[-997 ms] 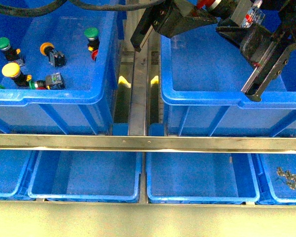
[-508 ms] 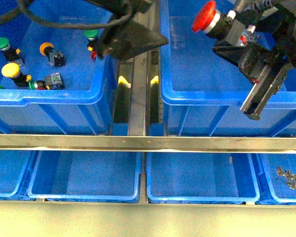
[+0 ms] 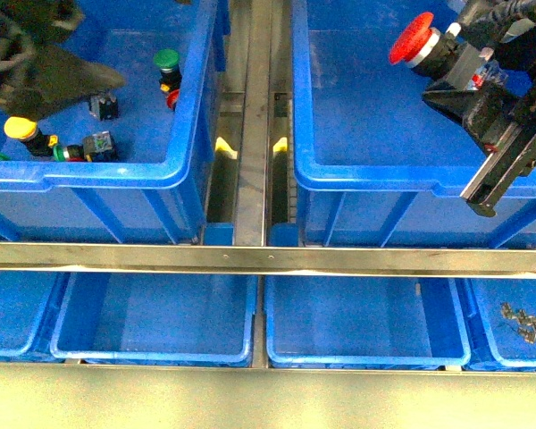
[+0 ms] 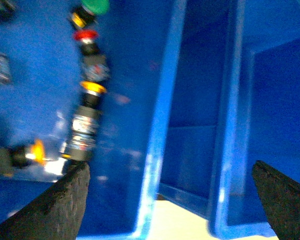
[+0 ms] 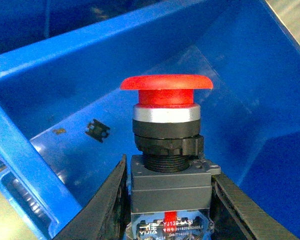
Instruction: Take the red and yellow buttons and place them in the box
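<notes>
Our right pincer (image 5: 170,172) pinches a red button (image 5: 166,115) above the right-hand box (image 3: 339,183). Our left pincer (image 4: 170,170) hangs spread over the other bin (image 3: 116,174), where a yellow button (image 3: 20,128) lies. We see a steel rail (image 3: 268,258) crossing above shallow trays (image 3: 152,349).

The right wrist camera is picking up a label (image 5: 162,226) on the grey body of the red button (image 5: 166,95), partly cut off by the picture's edge. It is showing "YIJIA" as the brand, with "YJ139-LA38" beside it. A line of tiny digits below is coming through too small to make out.
</notes>
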You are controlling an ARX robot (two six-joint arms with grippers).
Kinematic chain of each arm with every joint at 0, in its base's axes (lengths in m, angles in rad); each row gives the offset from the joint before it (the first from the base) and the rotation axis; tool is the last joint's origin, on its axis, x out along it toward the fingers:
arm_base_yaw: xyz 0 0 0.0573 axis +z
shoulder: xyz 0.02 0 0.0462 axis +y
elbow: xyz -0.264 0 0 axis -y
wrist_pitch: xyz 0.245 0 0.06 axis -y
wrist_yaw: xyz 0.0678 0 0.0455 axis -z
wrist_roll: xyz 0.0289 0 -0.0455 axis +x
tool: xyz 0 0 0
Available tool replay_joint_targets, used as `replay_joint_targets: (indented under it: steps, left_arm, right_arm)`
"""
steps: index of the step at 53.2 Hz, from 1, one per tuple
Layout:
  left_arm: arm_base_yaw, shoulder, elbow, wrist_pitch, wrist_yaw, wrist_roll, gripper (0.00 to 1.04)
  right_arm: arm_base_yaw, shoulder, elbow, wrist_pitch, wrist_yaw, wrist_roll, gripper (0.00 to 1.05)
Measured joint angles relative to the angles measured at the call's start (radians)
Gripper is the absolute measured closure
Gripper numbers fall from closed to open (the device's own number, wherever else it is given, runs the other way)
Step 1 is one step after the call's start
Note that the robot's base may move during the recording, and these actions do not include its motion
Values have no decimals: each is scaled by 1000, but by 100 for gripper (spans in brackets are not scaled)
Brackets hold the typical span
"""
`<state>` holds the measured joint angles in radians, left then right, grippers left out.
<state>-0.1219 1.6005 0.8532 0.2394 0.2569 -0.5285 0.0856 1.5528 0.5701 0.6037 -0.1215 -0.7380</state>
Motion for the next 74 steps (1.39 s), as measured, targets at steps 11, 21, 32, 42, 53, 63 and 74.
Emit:
replay_joint_targets:
  steps: [11,21,32,42,53,63,74]
  left_arm:
    - [199,-87,-226,160,-44,249,14]
    - [319,-184,-606,837,-77,459,44]
    - [227,-596,-797,664,-169,509,87]
    - [126,-842,-832,484,-253,517,102]
    - [124,-997,-832,349,-257,518,102]
    - [124,-1131,-833,228,-257,518,102]
    - [123,-1255,-833,107,-252,519,102]
  right_arm:
    - [-37,-156,-36,-108,71,127,70]
    - [-43,-292,-75,-199,94,222,70]
    - [-37,-431,-109,-311,169,305,70]
    - [15,-477,-110,-351,215,352,70]
    - [56,-502,-117,-388,248,385,70]
    - [96,-512,-119,-385,275,409,70]
    - [129,-541,-123,-391,311,425,70]
